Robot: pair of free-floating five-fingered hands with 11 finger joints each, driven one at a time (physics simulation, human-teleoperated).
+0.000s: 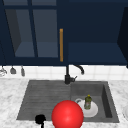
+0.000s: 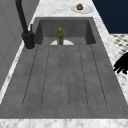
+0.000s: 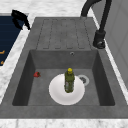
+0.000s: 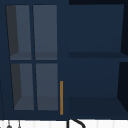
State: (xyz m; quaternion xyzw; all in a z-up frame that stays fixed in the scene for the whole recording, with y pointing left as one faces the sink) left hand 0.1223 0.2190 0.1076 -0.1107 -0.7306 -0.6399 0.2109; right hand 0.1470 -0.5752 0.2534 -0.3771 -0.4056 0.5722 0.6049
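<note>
One left hand (image 1: 40, 119), mine, hovers lower left, fingers loosely spread, empty. Upright green glass bottle (image 3: 69, 81) on round white plate (image 3: 56, 95): probably slippery and fragile; I would grip mid-body.

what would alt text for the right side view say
A green bottle stands upright on a white plate in the basin of a grey sink, with a small red thing on the basin floor to its left. A black hand hovers past the far left corner by the ribbed draining board, and a black tap rises at right.
</note>
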